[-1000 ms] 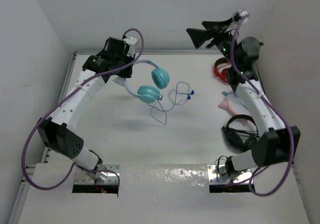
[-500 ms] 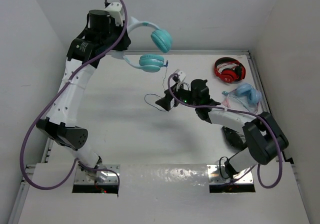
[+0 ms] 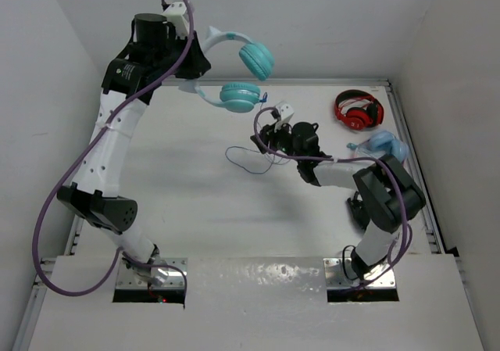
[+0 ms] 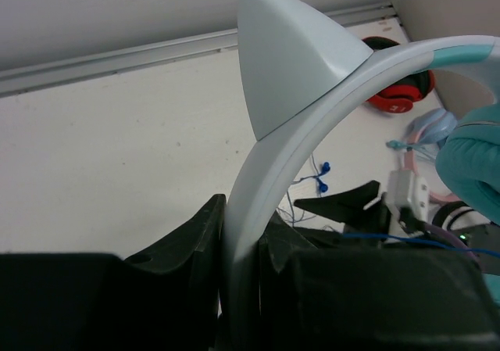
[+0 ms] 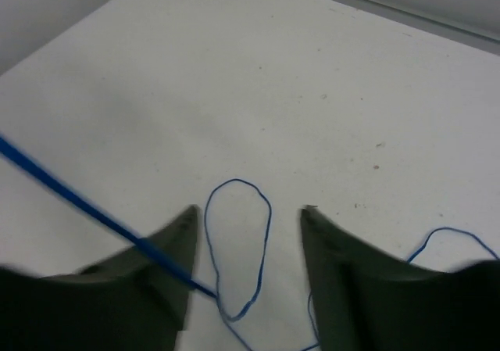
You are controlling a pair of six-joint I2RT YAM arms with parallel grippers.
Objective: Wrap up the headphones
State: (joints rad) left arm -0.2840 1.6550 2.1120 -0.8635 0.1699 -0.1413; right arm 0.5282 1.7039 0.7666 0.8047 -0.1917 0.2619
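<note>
Top external view: we see left gripper [image 3: 194, 56] high up, jaws clamped on pale headband [image 4: 312, 77] of teal headphones [image 3: 255, 59], cups [image 3: 239, 95] hanging just beside it, likely so cable [image 5: 70, 193] dangles free for winding. We find right gripper [image 3: 262, 137] low under cups, fingers spread, gripping nothing; cable loop lies on table [image 3: 195, 210] between them. No container visible.

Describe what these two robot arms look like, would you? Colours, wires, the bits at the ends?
The left arm and right arm are white tubes linked by chunky black joints, with a purple cable looping loosely along each. The left tool and right tool are black, each with two tapered fingers.
</note>
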